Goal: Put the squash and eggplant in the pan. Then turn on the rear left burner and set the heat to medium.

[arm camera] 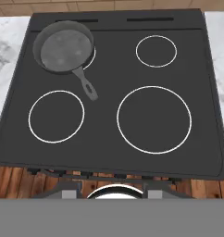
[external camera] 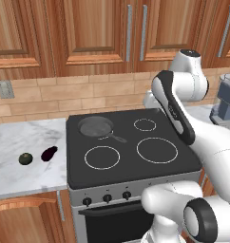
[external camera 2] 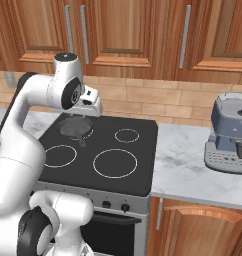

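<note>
Knobs [external camera: 107, 198] along the stove's front edge sit closest, a row of small dark dials below the black cooktop [arm camera: 109, 106]. Above the glass hovers the robot's hand [external camera 2: 90, 112], pointing down. In the hand view its fingertips [arm camera: 70, 193] show as two grey stubs set wide apart with nothing between them, so the hand reads as open and empty; most of each stub is cut off at the bottom.

Ahead of the hand and to its left, the pan [arm camera: 63, 46] sits on the rear left burner [arm camera: 94, 55]. It covers nearly all of that white ring, leaving a thin arc showing past its right rim. Its thin straight handle runs back toward the hand, slanting from the rim to the middle of the glass.

Far off to the hand's left, beyond the stove's edge, the marble desk [external camera: 22, 137] carries the squash [external camera: 25, 159], a round green ball, and just beside it, nearer the stove, the eggplant [external camera: 49, 153]. They lie apart, not touching. Its long axis slants, the far end turned toward the stove. Both are small and short on detail.

From the left base view the forearm hides the hand.
</note>
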Motion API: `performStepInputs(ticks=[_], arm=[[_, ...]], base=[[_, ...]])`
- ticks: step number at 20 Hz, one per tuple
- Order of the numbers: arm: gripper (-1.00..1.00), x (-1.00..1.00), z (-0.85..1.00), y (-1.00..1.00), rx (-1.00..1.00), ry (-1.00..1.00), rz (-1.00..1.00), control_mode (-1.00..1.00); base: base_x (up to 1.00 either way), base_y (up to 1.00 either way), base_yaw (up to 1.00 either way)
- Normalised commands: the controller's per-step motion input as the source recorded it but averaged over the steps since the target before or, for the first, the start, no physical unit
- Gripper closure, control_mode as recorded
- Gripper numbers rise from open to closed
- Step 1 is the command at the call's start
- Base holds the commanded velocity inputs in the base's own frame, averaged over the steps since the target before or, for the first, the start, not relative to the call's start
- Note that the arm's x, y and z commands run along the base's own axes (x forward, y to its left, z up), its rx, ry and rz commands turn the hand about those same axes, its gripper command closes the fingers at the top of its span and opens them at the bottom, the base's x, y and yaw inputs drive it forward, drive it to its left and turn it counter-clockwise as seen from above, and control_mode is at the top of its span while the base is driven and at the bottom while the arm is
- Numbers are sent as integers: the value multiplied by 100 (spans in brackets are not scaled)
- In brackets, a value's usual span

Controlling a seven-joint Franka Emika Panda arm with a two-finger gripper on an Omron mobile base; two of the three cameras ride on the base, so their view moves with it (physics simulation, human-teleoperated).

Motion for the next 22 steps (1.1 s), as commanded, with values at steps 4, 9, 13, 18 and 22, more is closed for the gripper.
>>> performStepInputs(ticks=[4, 9, 13, 18, 22], arm=[[-100, -32, 0, 1, 0, 0, 0, -100], [-100, -62, 0, 28, 0, 0, 4, -100], [-100, -53, 0, 52, 0, 0, 9, -100], [-100, -31, 0, 70, 0, 0, 10, -100], [-100, -2, 0, 48, 0, 0, 9, -100]], base=[[0, 0, 0], [0, 0, 0], [0, 0, 0], [0, 0, 0], [0, 0, 0]])
